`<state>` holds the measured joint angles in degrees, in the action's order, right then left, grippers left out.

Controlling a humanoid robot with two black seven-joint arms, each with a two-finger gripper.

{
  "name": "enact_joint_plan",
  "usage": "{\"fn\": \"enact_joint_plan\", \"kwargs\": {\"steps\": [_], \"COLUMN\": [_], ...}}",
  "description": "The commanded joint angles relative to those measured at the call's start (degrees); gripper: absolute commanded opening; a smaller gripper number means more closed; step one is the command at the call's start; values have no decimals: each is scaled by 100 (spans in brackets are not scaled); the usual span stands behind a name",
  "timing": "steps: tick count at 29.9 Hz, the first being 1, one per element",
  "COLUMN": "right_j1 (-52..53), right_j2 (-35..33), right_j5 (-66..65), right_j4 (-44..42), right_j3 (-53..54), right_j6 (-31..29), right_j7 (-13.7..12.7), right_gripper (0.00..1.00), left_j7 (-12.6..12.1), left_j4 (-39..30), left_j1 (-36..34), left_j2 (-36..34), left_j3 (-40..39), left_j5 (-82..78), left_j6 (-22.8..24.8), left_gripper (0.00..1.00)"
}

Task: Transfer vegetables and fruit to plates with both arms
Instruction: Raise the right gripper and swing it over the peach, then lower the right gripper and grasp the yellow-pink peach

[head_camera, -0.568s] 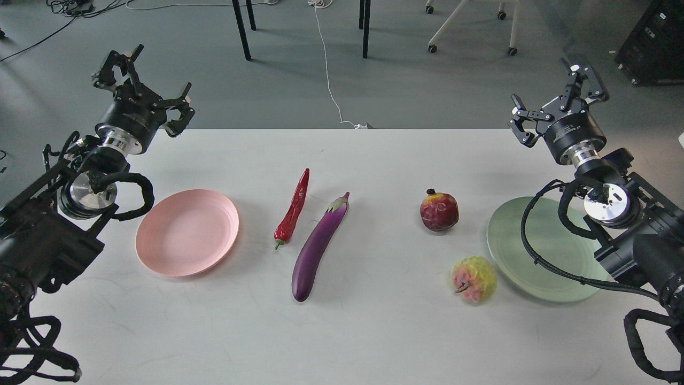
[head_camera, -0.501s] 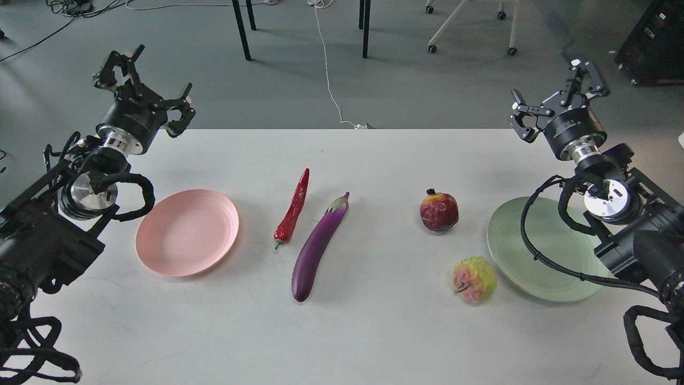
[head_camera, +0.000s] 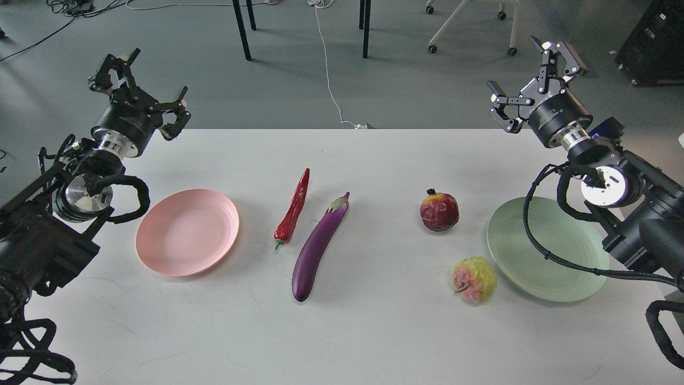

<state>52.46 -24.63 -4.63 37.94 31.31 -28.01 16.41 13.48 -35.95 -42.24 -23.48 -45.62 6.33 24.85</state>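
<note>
With the chili (head_camera: 292,212) and eggplant (head_camera: 318,248) beside the pink plate (head_camera: 186,232) and both fruits by the green plate (head_camera: 546,249), the left gripper (head_camera: 141,92) and right gripper (head_camera: 534,80) hover spread-fingered and empty, apparently one side each.

Bright, even overhead light, soft shadows under the eggplant (head_camera: 317,250), sharp focus, slight edge distortion.

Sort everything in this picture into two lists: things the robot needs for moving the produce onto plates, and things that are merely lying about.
Needed:
chili pepper
eggplant
pomegranate
bumpy fruit
pink plate
green plate
left gripper
right gripper

Lying about:
white cable on the floor
rolling chair
black table legs
</note>
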Motion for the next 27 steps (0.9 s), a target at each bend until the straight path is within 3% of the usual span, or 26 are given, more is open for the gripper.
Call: {"fn": "enact_joint_plan", "kwargs": {"steps": [1,16,21,27], "right_j1": [755,3629,4087,4140], "right_j2": [-576,-727,-815,-736], "right_j5": [-195,-2068,-3383,-4448], "right_j4": [415,2198,3148,3456], "right_j3": [-1309,-5669,-6523,-7102], "right_j6": [1,1,1,1], "right_j7": [3,3,12,73], "right_gripper": [99,99,99,99], "left_j7": [14,93,190,190], "left_j4": [-8,-148,-166,-166], "left_j1": [31,31,31,49], "left_j2": [1,19,1,-8], "left_j3": [10,-78,-87,-87], "left_j5": [-9,44,61,61], "left_j6": [55,46,55,55], "left_gripper": [98,98,98,98]}}
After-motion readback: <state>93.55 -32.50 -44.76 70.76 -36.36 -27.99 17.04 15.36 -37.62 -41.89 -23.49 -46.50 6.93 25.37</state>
